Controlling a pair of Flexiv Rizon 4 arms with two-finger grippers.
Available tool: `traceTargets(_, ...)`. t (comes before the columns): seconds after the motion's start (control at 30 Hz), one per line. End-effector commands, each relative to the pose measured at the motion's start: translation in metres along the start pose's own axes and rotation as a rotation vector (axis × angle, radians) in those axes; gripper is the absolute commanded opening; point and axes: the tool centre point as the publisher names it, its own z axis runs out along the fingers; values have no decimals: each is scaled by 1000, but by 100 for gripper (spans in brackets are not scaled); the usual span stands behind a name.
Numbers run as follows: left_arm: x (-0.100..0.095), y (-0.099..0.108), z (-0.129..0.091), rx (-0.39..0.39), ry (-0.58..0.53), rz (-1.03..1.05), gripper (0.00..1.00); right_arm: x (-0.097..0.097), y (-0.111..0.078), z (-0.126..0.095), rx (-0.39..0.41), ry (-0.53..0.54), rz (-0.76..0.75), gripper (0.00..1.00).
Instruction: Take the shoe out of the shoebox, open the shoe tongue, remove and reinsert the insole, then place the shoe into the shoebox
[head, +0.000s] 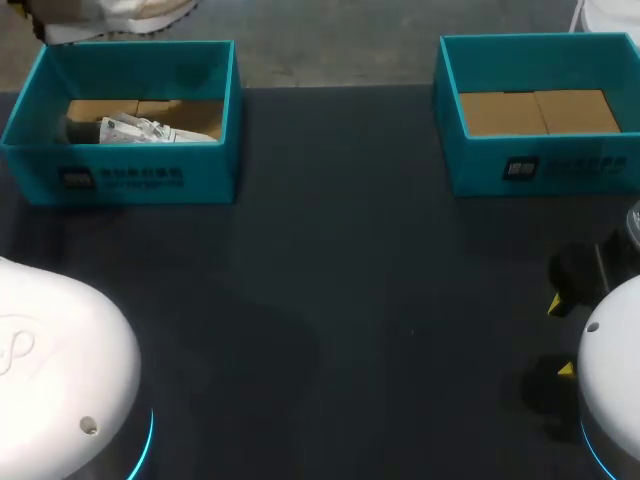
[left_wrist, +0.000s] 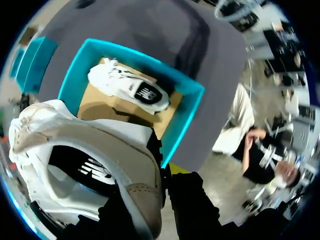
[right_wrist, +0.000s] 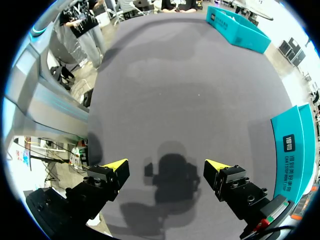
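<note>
Aloft, left fingers (left_wrist: 192, 202) clamp a shoe (left_wrist: 100, 150); right fingers (right_wrist: 114, 169) gape over the dark table (right_wrist: 190, 85).

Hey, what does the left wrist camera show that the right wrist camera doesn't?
Only the left wrist view shows shoes clearly: a beige shoe up close, and a white shoe lying in the near box. Only the right wrist view shows the right gripper, open over bare table with its shadow beneath. Both show the dark table and teal boxes.
</note>
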Motion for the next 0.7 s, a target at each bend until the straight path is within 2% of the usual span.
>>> traceTargets(0.03, 8, -1, 10, -84, -81, 197, 0, 2, 0, 1, 1, -3, 0, 100)
traceTargets(0.13, 10, 4, 12, -41, -99, 233, 0, 2, 0, 1, 1, -3, 0, 100)
traceTargets(0.63, 10, 6, 13, -39, -93, 238, 0, 2, 0, 1, 1, -3, 0, 100)
traceTargets(0.7, 6, 7, 15, -19, -102, 268, 0, 2, 0, 1, 1, -3, 0, 100)
